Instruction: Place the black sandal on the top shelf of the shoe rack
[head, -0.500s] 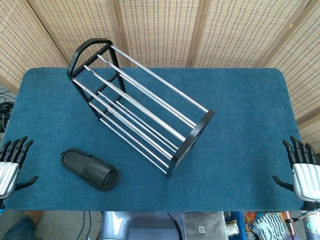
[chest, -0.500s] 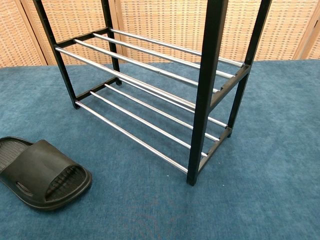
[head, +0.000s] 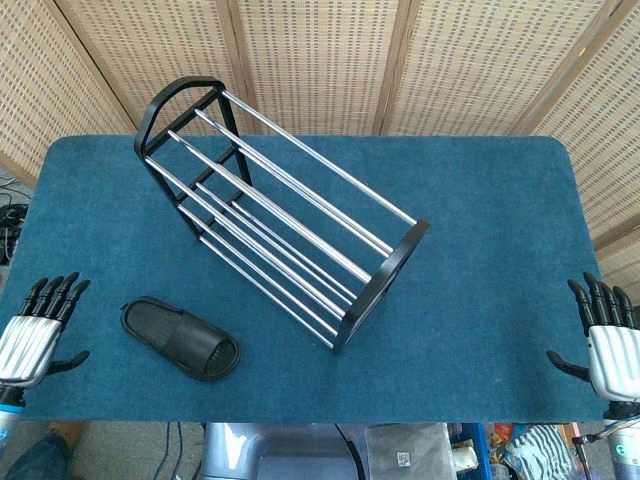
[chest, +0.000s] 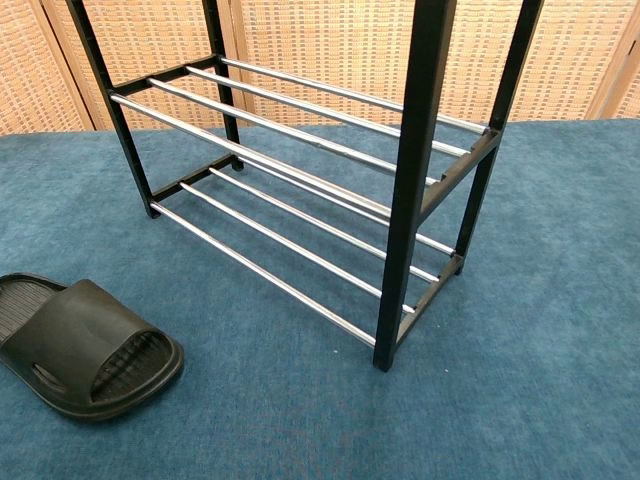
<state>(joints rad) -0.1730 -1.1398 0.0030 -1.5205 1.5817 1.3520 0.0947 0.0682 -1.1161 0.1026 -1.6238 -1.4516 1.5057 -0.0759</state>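
— Left hand (head: 40, 322) is what we see first, at the near left edge of the blue table (head: 480, 230), palm empty and fingers stretched out side by side, grasping nothing.

— And the sandal (head: 181, 338)?

— We find it flat on the table just to the right of that hand, apart from it, its toe end pointing away toward the rack. The chest view shows the same sandal (chest: 80, 346) sole down, strap up, at the lower left.

— Where is the rack (head: 275, 210) from there?

— Beyond the sandal and further right, standing at a slant across the middle of the table. Its chrome bars (chest: 300, 135) carry nothing that we can see, top tier included.

— The other hand?

— Right hand (head: 608, 340) sits well apart at the near right edge, fingers also spread and released, holding nothing. Woven screens (head: 320, 60) stand behind the table.
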